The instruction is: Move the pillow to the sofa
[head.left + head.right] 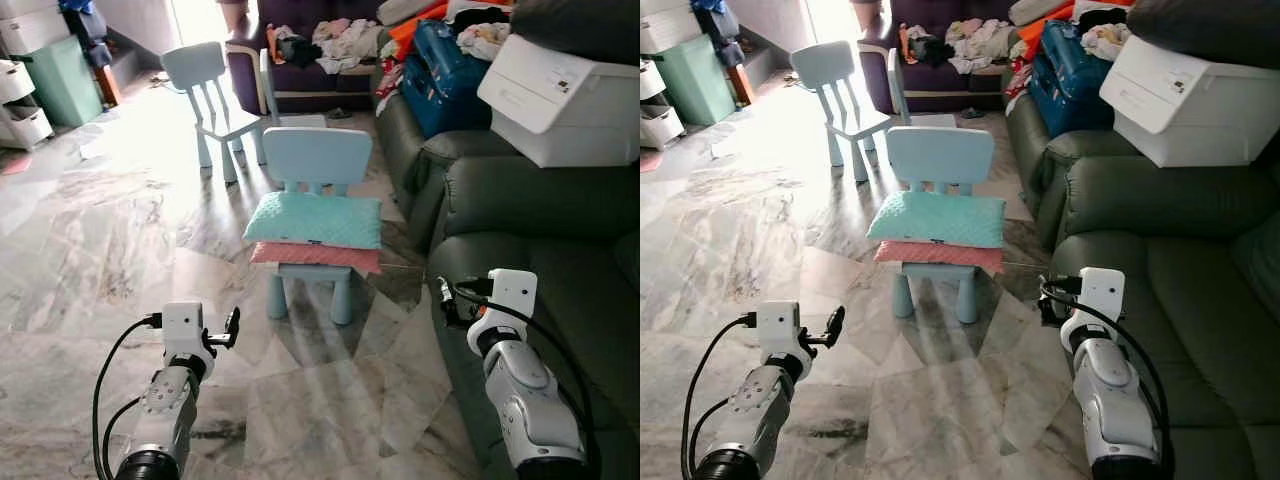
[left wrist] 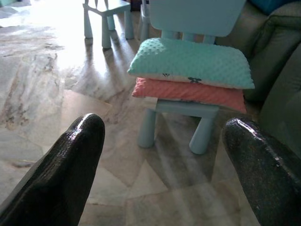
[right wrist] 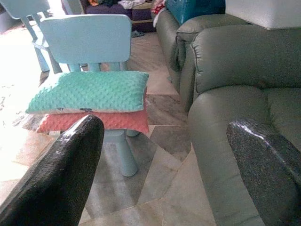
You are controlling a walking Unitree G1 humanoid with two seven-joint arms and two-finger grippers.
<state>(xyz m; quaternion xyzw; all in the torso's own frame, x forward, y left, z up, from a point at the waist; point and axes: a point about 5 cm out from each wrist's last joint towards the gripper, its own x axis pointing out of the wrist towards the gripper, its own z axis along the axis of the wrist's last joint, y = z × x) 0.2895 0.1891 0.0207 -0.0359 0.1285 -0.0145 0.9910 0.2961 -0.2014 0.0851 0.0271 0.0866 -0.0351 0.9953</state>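
Note:
A mint-green pillow point(image 1: 315, 220) lies on top of a pink pillow point(image 1: 318, 257), both stacked on the seat of a small light-blue chair point(image 1: 318, 160). The dark green sofa point(image 1: 560, 270) stands just right of the chair. My left gripper point(image 1: 232, 328) hovers well above the floor, short of the chair and to its left, open with nothing between its fingers point(image 2: 80, 155). My right gripper point(image 1: 443, 300) is raised by the sofa's front edge, to the right of the chair, also open and empty, its fingers point(image 3: 70, 160) spread wide.
A second light-blue chair point(image 1: 212, 95) stands farther back. A white storage box point(image 1: 560, 95) and a blue bag point(image 1: 445, 70) sit on the far sofa section. Clothes are piled on a purple sofa point(image 1: 330, 50). Plastic drawers point(image 1: 22, 105) are at the far left. Marble floor surrounds the chair.

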